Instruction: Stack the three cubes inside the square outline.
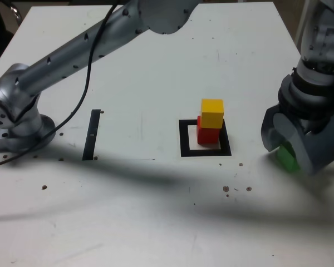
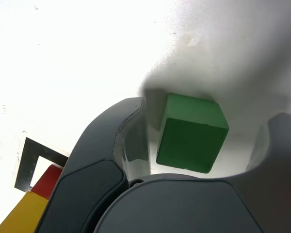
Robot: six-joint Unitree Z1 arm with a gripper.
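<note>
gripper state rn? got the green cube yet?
Gripper: open, jaws either side of the green cube, gaps visible on both sides; not gripped yet.

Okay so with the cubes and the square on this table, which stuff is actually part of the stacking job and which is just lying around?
Part of the job:
- yellow cube, on the red one
- red cube, inside the square
- green cube, between the open jaws
- square outline
- gripper

Just lying about:
- thin black strip
- arm's black cable
</note>
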